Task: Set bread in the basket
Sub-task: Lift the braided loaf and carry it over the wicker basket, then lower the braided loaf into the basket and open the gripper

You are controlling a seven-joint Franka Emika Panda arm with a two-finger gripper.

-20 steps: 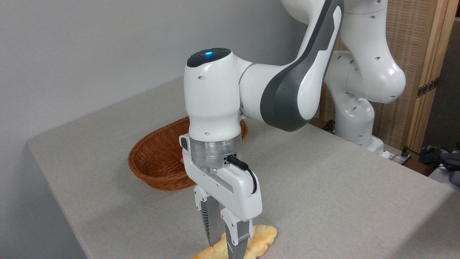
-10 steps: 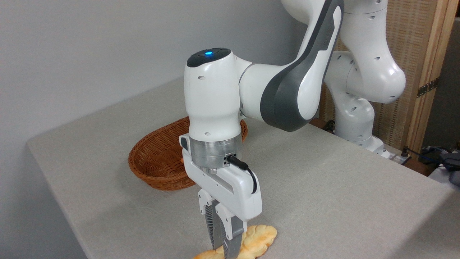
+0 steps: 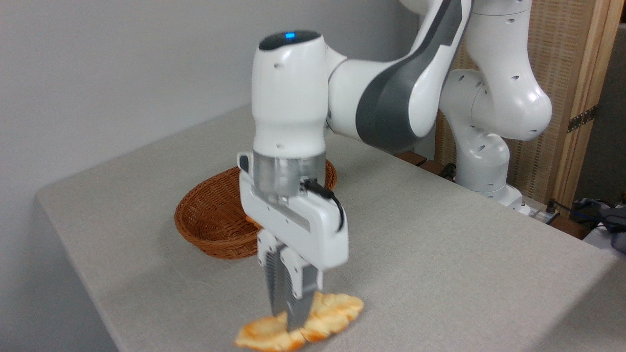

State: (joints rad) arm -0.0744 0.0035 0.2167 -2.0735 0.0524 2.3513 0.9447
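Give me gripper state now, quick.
Gripper: closed on the bread, which looks lifted just off the table.

you have the bread [image 3: 326,318] in front of the basket [image 3: 215,220] on the table [image 3: 440,254], nearer the camera.
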